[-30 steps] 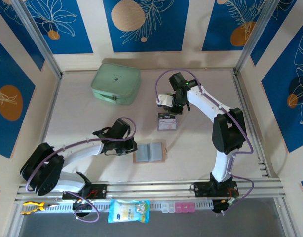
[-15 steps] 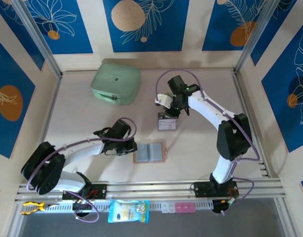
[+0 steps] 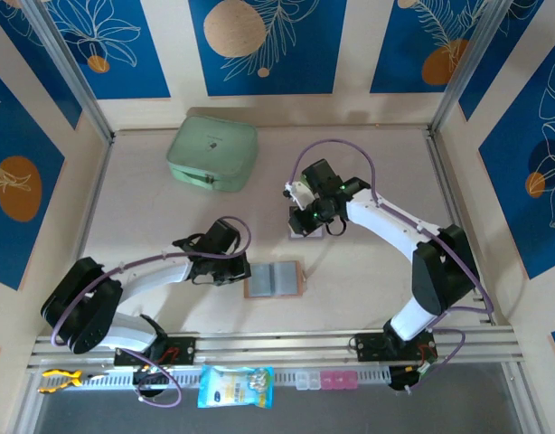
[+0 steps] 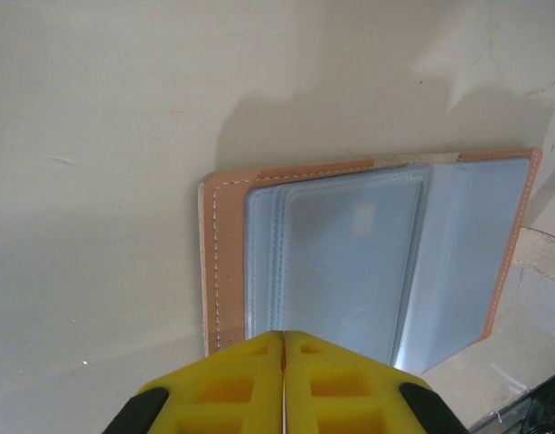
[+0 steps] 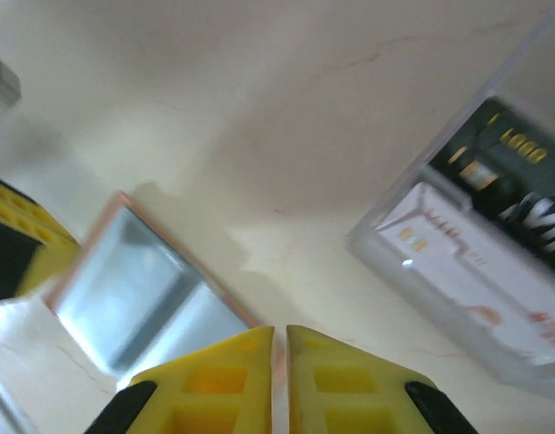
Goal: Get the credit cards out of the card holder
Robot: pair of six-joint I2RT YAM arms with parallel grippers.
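One card holder open flat; just beyond left pincer

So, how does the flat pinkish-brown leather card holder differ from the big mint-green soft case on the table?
The pinkish-brown card holder lies opened flat, showing pale grey-blue inner panels; the mint-green case is shut. The card holder is much smaller and thinner than the bulky case. The card holder lies nearer the arms' bases, the case far back. Both rest flat on the beige table.

White arms, black joints, purple cables
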